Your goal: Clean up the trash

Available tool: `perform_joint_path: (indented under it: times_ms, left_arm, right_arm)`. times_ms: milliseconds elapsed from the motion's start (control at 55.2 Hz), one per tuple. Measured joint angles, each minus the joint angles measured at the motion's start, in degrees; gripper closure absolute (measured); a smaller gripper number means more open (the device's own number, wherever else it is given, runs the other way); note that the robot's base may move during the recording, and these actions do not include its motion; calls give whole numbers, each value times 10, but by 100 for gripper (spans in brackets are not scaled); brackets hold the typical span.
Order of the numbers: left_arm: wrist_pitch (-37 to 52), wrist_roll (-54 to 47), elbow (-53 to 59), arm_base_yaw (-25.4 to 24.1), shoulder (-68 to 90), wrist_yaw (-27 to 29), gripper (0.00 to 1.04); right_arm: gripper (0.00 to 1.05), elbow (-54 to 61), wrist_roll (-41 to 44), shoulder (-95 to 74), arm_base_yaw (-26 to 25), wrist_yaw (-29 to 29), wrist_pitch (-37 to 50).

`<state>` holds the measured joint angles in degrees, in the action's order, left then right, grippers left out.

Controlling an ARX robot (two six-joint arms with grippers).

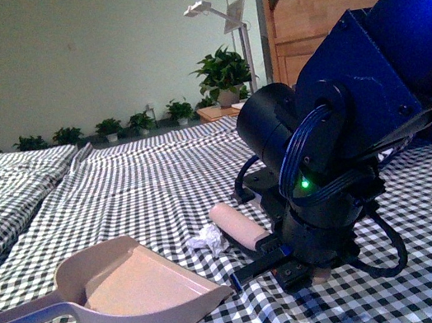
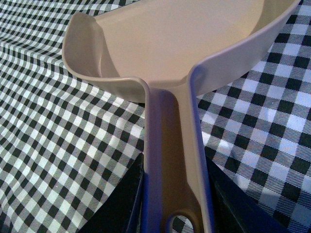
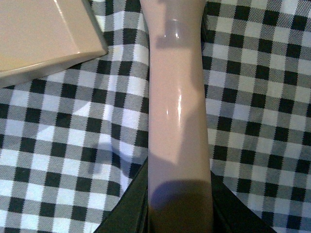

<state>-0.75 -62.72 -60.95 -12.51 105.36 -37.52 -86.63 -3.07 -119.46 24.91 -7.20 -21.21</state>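
The trash (image 1: pixel 207 239), a small crumpled wad of white paper, lies on the checked bedspread between the dustpan's mouth and the brush. The beige dustpan (image 1: pixel 139 292) rests low at the front left, its mouth facing the wad. My left gripper (image 2: pixel 177 213) is shut on the dustpan's handle (image 2: pixel 172 160); in the front view it is off the left edge. My right gripper (image 3: pixel 180 218) is shut on the beige brush handle (image 3: pixel 177 107), which also shows in the front view (image 1: pixel 240 224) beside the wad. The dustpan's corner (image 3: pixel 43 39) shows in the right wrist view.
The black-and-white checked bedspread (image 1: pixel 144 182) covers the bed. A wooden headboard (image 1: pixel 323 9) stands at the right. My right arm's dark body (image 1: pixel 339 148) fills the right foreground. Potted plants (image 1: pixel 221 73) and a lamp (image 1: pixel 223 14) stand behind the bed.
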Motion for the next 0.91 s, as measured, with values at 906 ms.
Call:
perform_joint_path:
  times_ms: [906]
  left_arm:
    - [0,0,0,0,0,0,76]
  right_arm:
    - [85,81,-51,179,-45,20,53]
